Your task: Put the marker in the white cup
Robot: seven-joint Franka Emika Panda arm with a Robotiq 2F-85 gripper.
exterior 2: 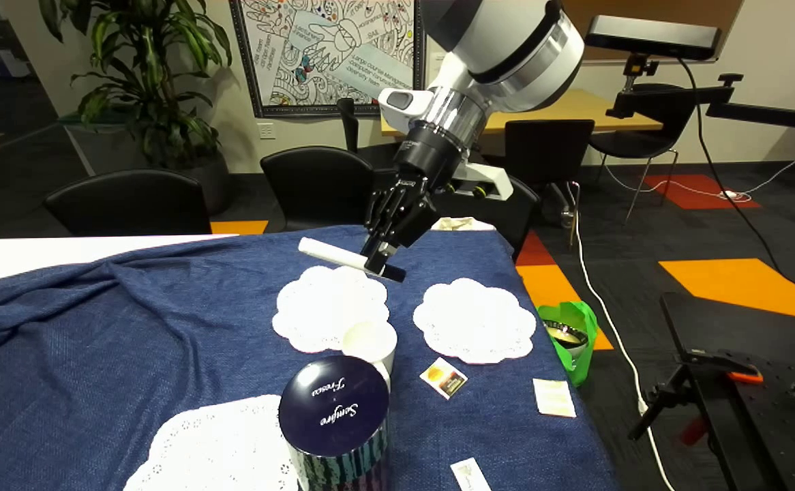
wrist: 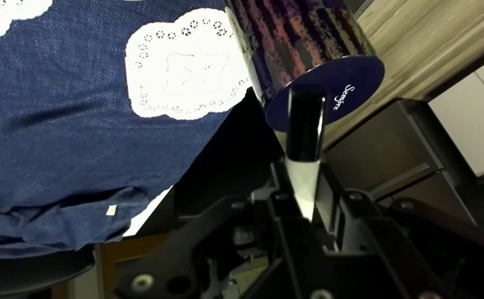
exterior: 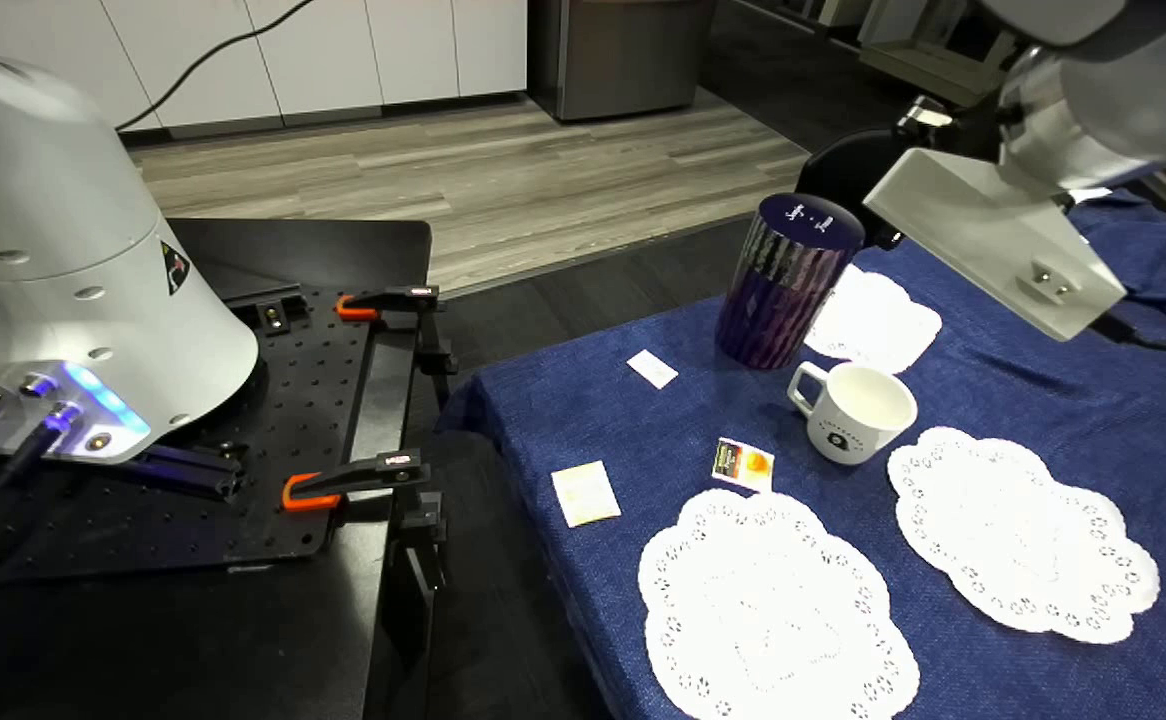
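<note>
The marker [exterior 2: 333, 254], white with a black cap [wrist: 306, 128], is pinched between the fingers of my gripper [exterior 2: 377, 261]. It lies crosswise in the air over the blue cloth, tilted slightly in that exterior view. The wrist view has my gripper [wrist: 303, 168] shut on its white body, the cap pointing out past the fingertips. On the cloth stands the white cup [exterior: 858, 412], upright, handle toward the dark canister. In an exterior view the white cup [exterior 2: 372, 341] is partly covered by that canister, and the marker appears above and beyond it. The wrist view does not show the cup.
The tall purple striped canister [exterior: 788, 285] stands close beside the cup, and its lid [wrist: 329, 95] looms near the marker in the wrist view. White doilies [exterior: 778, 610] and small cards [exterior: 586, 493] lie flat around the cup. The table edge [exterior: 533, 520] faces the robot base.
</note>
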